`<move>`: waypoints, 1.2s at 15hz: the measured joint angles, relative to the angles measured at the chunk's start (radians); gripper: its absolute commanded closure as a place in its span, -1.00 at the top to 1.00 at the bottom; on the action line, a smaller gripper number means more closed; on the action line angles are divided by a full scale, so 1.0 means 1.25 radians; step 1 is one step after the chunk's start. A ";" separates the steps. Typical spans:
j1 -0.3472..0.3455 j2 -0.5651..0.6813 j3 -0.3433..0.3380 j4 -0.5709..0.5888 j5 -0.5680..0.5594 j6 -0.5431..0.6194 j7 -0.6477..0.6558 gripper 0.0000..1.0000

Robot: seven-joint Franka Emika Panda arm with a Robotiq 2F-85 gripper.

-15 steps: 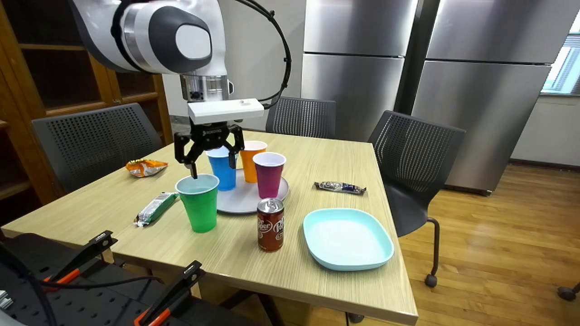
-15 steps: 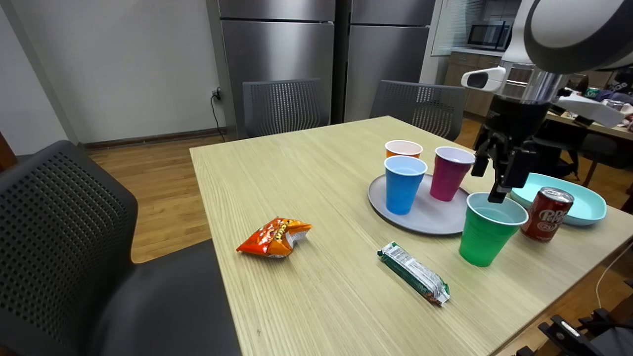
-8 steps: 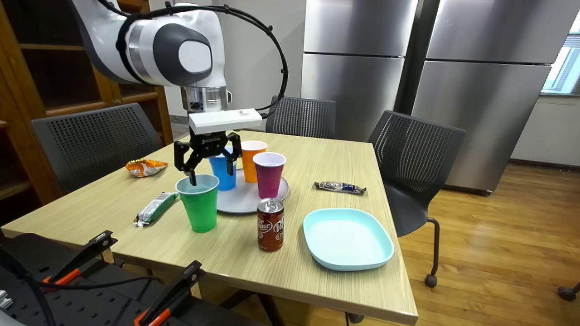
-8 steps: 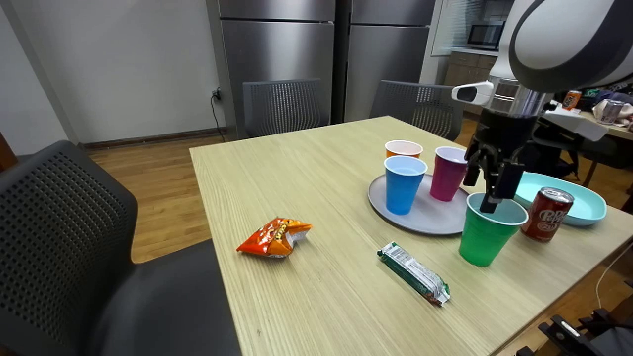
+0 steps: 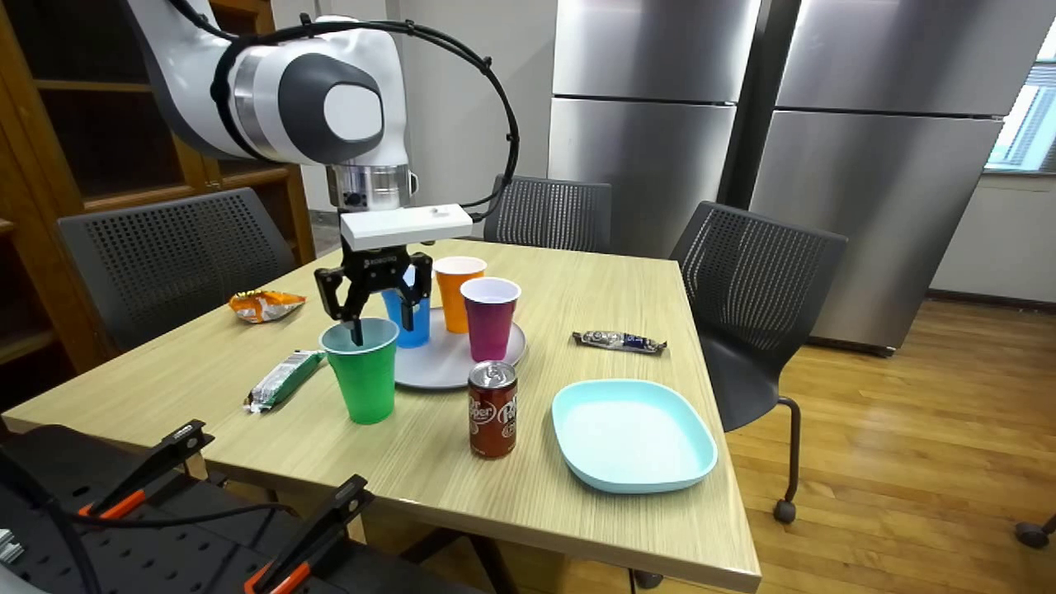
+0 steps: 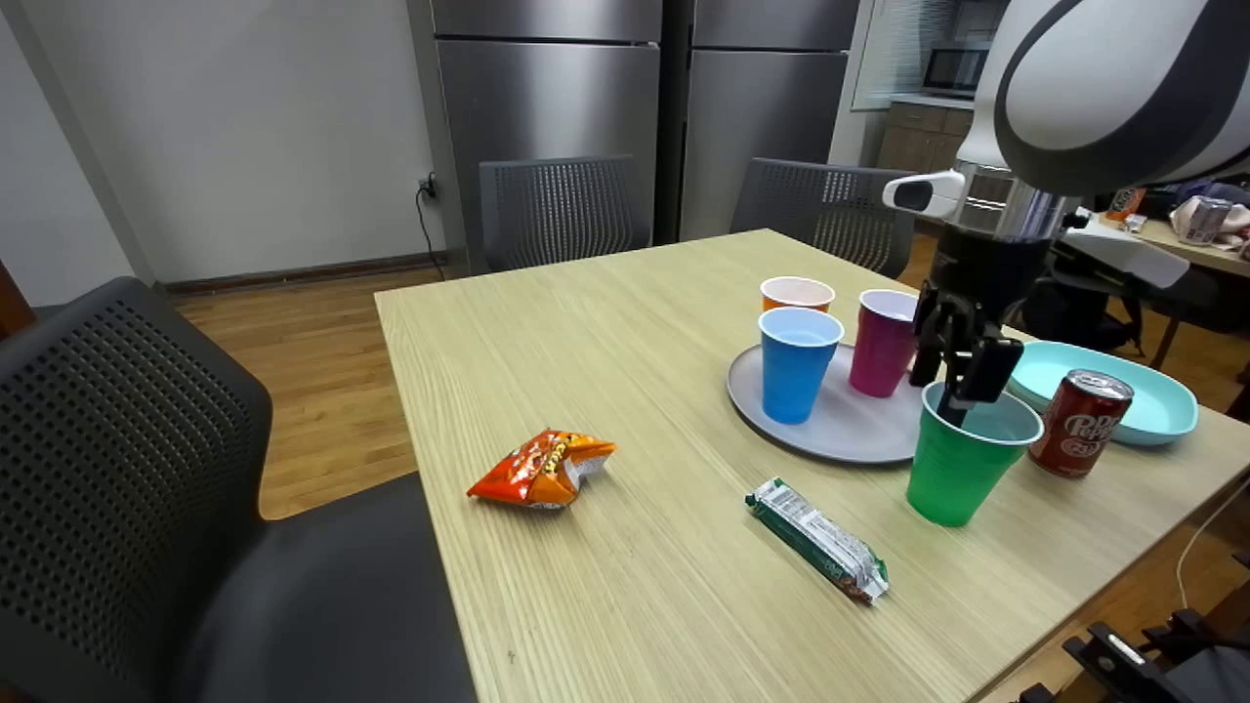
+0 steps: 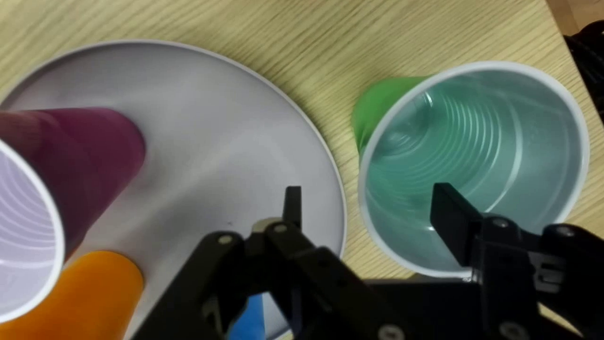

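Fingers (image 7: 455,224) apart at the green cup (image 6: 952,478), rim (image 7: 363,189) between, room either side

Table (image 6: 586,337) under green cup (image 5: 364,381), grey plate (image 5: 435,365), can (image 5: 492,412)

Bright light, soft glare on refrigerators (image 5: 643,165)

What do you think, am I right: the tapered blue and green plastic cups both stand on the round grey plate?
Not quite: the green cup stands on the pale wood-grained table, beside the grey plate, as the wrist view shows. The blue cup does stand on the plate.
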State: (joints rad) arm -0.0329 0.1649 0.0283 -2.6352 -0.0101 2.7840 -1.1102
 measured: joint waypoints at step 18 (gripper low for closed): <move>-0.007 -0.011 0.036 0.007 0.040 -0.029 -0.062 -0.98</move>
State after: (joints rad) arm -0.0421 0.1510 0.0728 -2.6260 0.0396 2.7475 -1.1872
